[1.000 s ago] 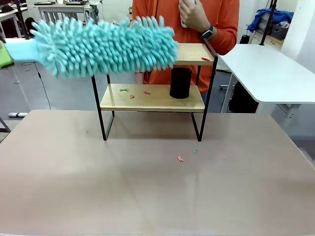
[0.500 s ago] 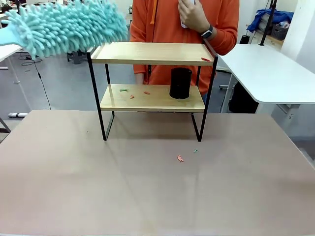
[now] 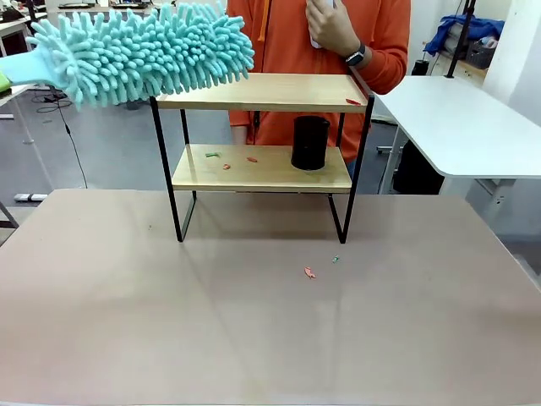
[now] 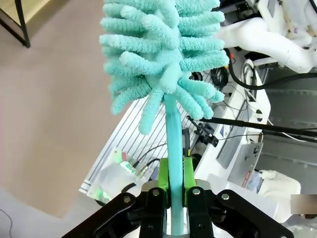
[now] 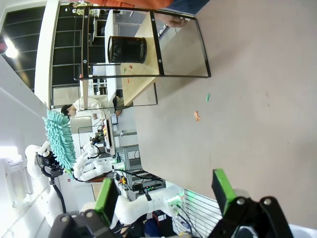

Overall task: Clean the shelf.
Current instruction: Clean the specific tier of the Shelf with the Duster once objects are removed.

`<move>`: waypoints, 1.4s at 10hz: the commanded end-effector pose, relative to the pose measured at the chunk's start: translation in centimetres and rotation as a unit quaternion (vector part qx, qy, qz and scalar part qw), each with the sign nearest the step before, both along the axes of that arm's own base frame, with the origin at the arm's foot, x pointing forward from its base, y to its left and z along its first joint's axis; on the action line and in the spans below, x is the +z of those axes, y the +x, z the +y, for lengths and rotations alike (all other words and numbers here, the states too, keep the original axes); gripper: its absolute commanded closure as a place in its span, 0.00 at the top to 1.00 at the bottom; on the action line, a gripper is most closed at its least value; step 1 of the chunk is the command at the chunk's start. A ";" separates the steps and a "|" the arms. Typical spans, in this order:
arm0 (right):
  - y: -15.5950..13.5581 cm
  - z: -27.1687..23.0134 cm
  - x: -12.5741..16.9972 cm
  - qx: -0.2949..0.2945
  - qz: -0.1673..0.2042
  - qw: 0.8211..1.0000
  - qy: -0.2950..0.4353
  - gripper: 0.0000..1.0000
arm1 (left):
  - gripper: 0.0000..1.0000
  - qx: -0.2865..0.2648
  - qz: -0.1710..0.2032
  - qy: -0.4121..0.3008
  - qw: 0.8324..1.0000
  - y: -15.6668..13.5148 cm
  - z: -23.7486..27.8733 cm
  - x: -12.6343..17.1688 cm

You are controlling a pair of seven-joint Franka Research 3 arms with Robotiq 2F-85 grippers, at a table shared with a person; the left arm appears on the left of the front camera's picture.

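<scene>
Duster (image 3: 152,51) in left gripper (image 4: 174,171), near shelf (image 3: 270,89) top

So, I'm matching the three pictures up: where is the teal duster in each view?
Front view: duster upper left, tip by the shelf's left end.
Left wrist view: duster centre, held in the left gripper; shelf top left.
Right wrist view: duster small, at left; shelf above.
Shared landmark: the shelf.

Room on the shelf (image 3: 262,91)
A black cup (image 3: 310,142) blocks the lower board's right; its left half is open. My duster (image 3: 144,52) overhangs the top board's left end.
</scene>
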State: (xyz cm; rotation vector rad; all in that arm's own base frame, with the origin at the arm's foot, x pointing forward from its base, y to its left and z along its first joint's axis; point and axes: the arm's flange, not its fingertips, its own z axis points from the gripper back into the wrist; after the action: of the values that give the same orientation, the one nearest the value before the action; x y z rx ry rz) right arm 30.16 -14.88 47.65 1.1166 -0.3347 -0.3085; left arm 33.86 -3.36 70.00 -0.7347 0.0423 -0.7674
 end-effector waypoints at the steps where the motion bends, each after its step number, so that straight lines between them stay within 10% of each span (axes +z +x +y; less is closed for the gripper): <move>1: 0.2 0.1 0.1 0.003 -0.017 1.000 0.003 1.00 | 0.12 -0.001 0.000 0.001 1.000 -0.1 -0.2 0.0; 9: 0.2 0.1 0.1 0.003 -0.017 1.000 0.003 1.00 | 0.12 0.028 -0.033 0.157 0.987 13.1 -17.1 2.8; 14: 0.2 0.1 0.1 0.003 -0.017 1.000 0.003 1.00 | 0.12 -0.036 -0.036 0.172 0.984 13.0 -21.9 1.6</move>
State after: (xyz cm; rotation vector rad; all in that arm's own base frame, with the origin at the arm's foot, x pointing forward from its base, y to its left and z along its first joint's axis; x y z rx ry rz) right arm 30.16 -14.87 47.66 1.1165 -0.3348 -0.3083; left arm 46.91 -25.12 70.76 -0.3946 0.1158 -0.7978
